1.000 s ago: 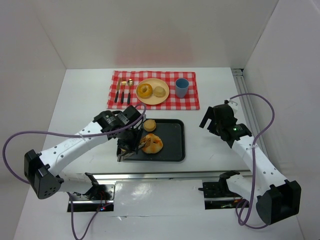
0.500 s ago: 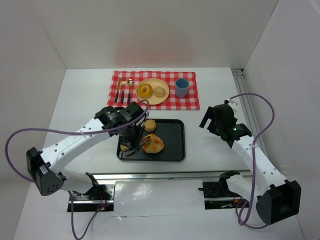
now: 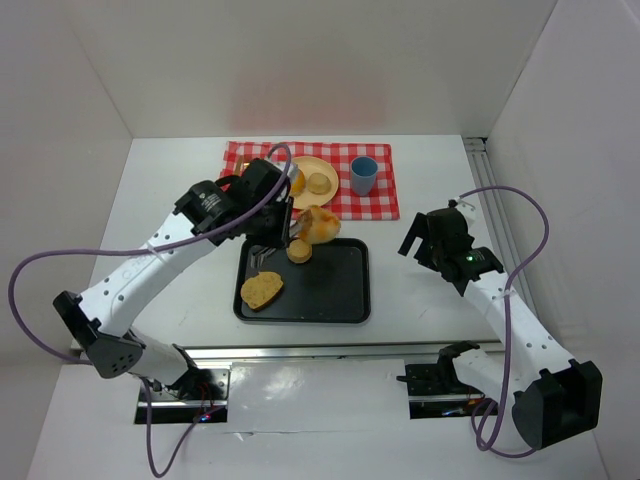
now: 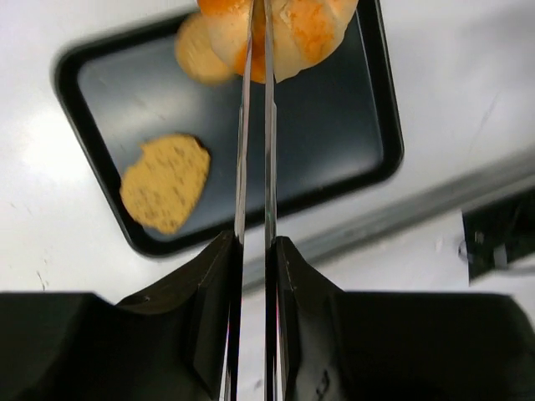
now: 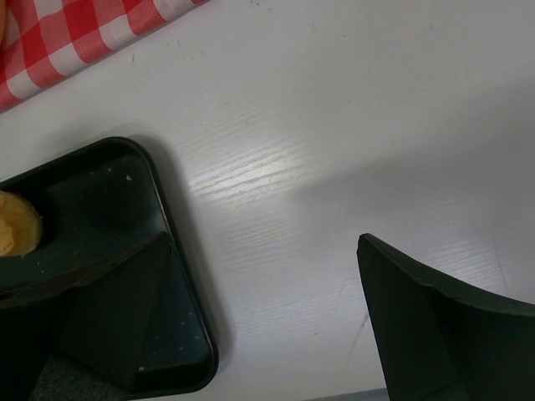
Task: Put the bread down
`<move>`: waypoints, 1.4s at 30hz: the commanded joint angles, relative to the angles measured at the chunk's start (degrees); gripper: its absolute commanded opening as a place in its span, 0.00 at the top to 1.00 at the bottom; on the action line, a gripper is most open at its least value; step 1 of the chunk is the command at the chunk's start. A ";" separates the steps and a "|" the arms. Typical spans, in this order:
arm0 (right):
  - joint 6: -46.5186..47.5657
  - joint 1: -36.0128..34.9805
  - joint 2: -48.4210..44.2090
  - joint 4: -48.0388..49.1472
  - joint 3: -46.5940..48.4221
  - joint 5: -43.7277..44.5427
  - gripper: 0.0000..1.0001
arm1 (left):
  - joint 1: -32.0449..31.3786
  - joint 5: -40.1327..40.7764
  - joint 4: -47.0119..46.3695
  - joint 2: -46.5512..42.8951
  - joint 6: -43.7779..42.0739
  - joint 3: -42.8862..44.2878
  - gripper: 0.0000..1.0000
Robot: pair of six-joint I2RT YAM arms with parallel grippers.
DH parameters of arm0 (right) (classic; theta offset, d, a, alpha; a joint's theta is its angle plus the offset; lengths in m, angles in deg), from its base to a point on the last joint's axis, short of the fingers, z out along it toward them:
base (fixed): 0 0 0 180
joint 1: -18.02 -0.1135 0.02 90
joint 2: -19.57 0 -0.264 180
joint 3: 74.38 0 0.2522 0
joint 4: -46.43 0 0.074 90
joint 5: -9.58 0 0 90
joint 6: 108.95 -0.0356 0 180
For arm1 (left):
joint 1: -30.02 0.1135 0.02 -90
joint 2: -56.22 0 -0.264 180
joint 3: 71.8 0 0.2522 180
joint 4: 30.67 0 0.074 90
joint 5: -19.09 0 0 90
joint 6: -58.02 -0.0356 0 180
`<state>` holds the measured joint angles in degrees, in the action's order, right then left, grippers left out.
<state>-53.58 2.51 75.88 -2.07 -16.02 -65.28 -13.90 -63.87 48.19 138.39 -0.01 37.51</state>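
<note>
A golden bread roll [image 3: 318, 224] hangs over the far edge of the black tray [image 3: 340, 300], just short of the yellow plate [image 3: 335, 172]. Thin metal tongs [image 4: 255, 125] pinch it, and my left gripper [image 3: 268, 238] is shut on those tongs. In the left wrist view the roll [image 4: 292, 33] sits at the top edge between the tong blades, with the left gripper [image 4: 255, 242] below. My right gripper [image 3: 418, 235] stands open to the right of the tray, above bare table [image 5: 261, 242].
On the tray lie a flat brown piece [image 3: 262, 290] and a small round bun [image 3: 299, 251]. The plate, holding a small roll [image 3: 319, 183], rests on a red checked mat [image 3: 378, 203] beside a blue cup [image 3: 363, 175]. White walls enclose the table.
My left arm has lifted the roll off the tray and carried it back toward the plate. The flat brown piece now lies uncovered. The right arm has not moved.
</note>
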 commanded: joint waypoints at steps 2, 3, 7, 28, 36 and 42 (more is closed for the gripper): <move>0.79 -0.14 -1.03 1.26 1.19 0.68 0.00 | 4.53 10.07 -12.86 2.11 1.26 2.01 1.00; 0.79 -0.14 -1.03 1.26 1.19 0.68 0.00 | 5.42 10.61 -14.37 2.90 1.26 2.01 1.00; 0.79 -0.14 -1.03 1.26 1.72 0.68 0.00 | 8.94 12.54 -22.89 7.81 0.30 2.10 1.00; -0.26 -0.14 -1.65 0.02 0.66 1.21 0.00 | 13.78 4.73 -40.84 17.06 -0.51 -10.12 0.92; -0.26 -0.14 -2.26 -0.50 0.66 1.21 0.00 | 13.78 6.66 -39.61 14.95 -0.50 -11.17 0.48; -0.26 -0.14 -2.79 -0.50 0.66 1.21 0.00 | 13.25 6.66 -37.16 13.02 -1.03 -9.60 0.40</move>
<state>-53.60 2.51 74.59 -2.51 -16.02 -64.80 -0.35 -58.05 11.14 155.33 -0.43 26.12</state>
